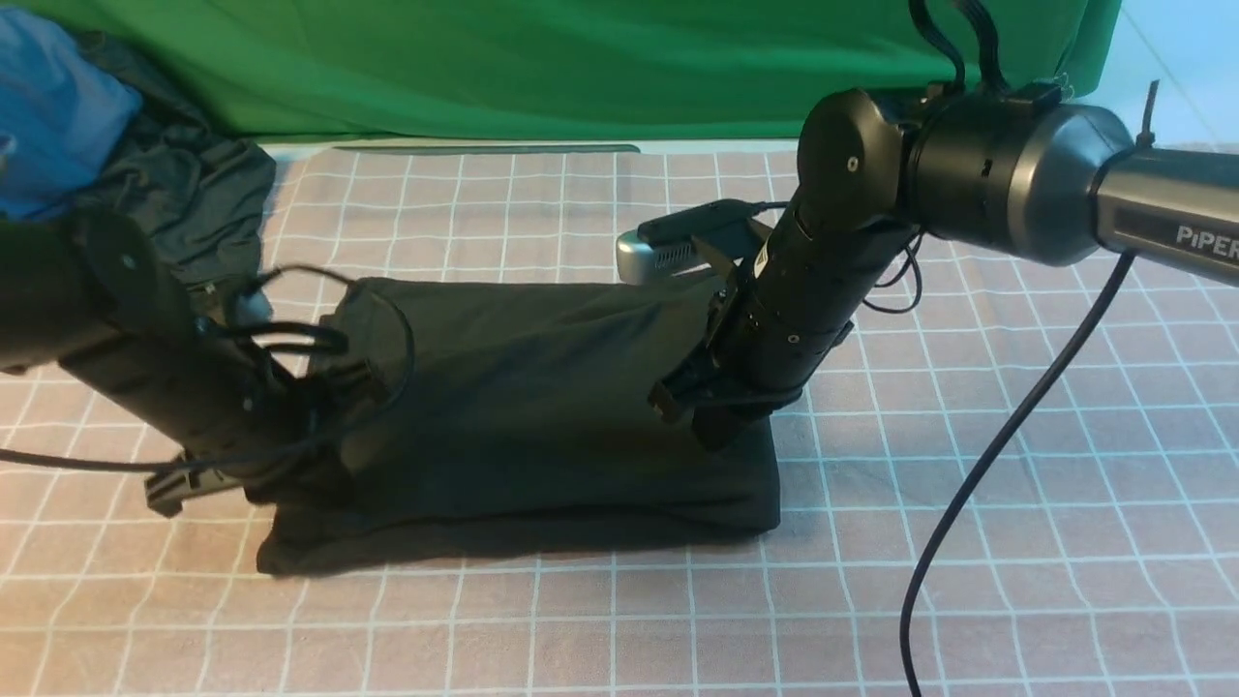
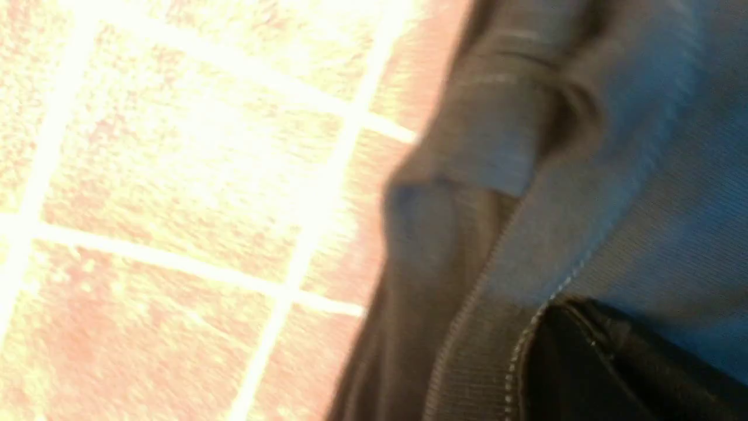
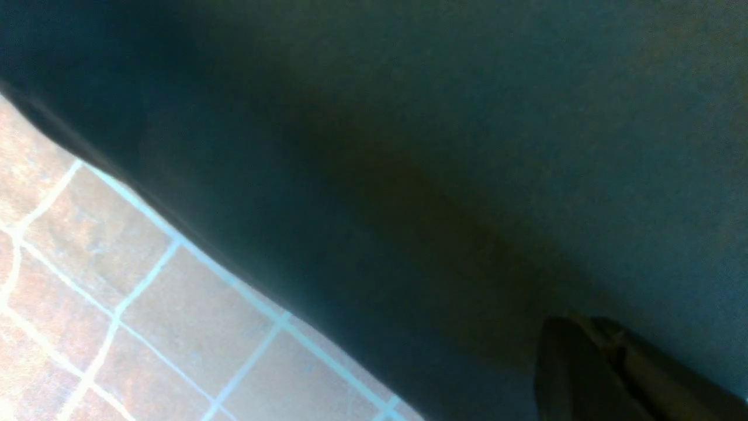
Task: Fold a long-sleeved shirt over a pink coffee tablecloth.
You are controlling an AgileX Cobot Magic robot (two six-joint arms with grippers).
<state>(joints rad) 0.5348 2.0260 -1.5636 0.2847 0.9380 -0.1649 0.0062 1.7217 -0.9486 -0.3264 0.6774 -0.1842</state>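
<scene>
The long-sleeved shirt is a very dark bundle in the middle of the pink coffee tablecloth. Its upper edge lies between my two arms and its lower fold rests on the cloth. My left gripper is at the shirt's left end, shut on the fabric. In the left wrist view its dark fingers close beside a stitched hem of the shirt. My right gripper is at the shirt's right end. In the right wrist view its fingers are pressed together in the shirt.
A bright green cloth hangs along the back. A smaller dark garment bunched with blue cloth lies at the far left. A black cable from the right arm hangs over the tablecloth's right side.
</scene>
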